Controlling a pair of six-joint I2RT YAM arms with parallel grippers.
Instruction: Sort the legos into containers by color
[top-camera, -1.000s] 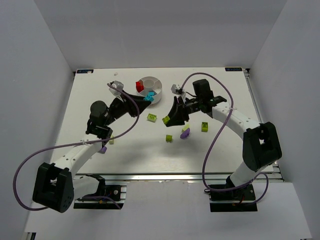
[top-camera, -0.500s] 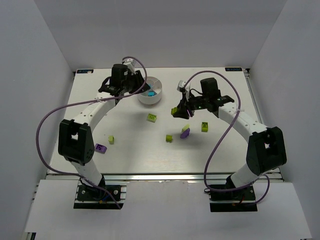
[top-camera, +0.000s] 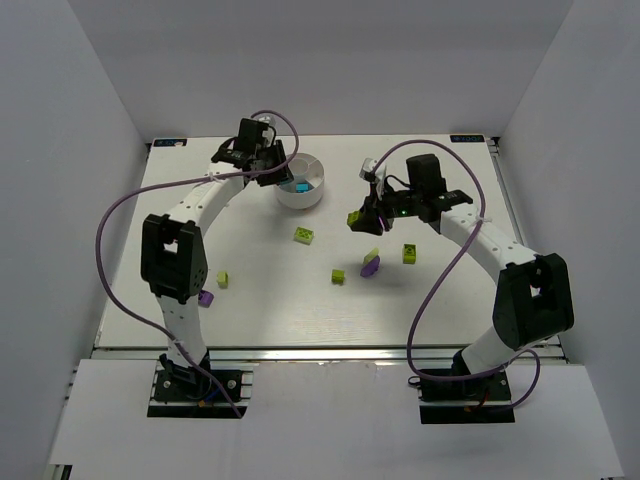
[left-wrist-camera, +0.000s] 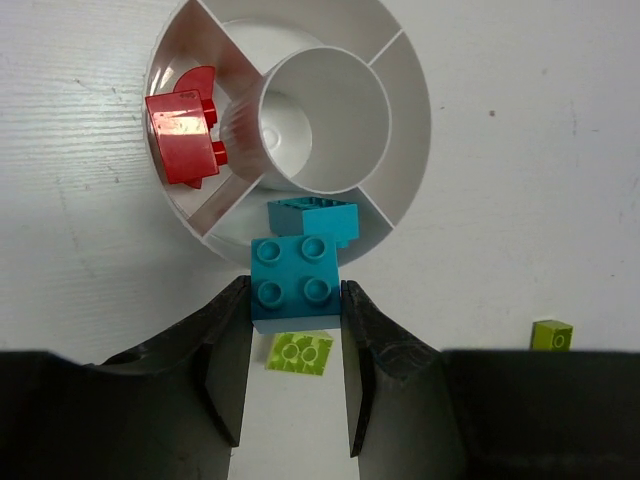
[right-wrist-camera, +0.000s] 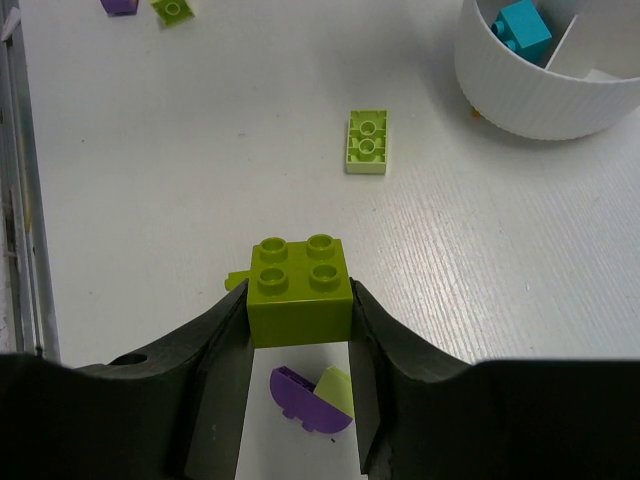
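The white round dish (top-camera: 303, 196) stands at the back middle; in the left wrist view (left-wrist-camera: 418, 150) red bricks (left-wrist-camera: 183, 140) lie in its left wedge and a cyan brick (left-wrist-camera: 313, 217) in its near wedge. My left gripper (top-camera: 278, 172) (left-wrist-camera: 295, 290) is shut on a cyan brick (left-wrist-camera: 295, 283), held over the dish's near rim. My right gripper (top-camera: 358, 220) (right-wrist-camera: 300, 290) is shut on a lime brick (right-wrist-camera: 300, 285) above the table, right of the dish (right-wrist-camera: 550, 100).
Loose bricks lie on the table: lime ones (top-camera: 304, 236) (top-camera: 339, 276) (top-camera: 409, 253) (top-camera: 222, 279), purple ones (top-camera: 371, 265) (top-camera: 205, 297). Under the right gripper lies a purple brick (right-wrist-camera: 305, 400) with a lime wedge. A flat lime brick (right-wrist-camera: 367, 140) lies left of it.
My right gripper kept hold of the lime brick and lowered it a little. My left arm swung down to the dish's left side with the cyan brick.
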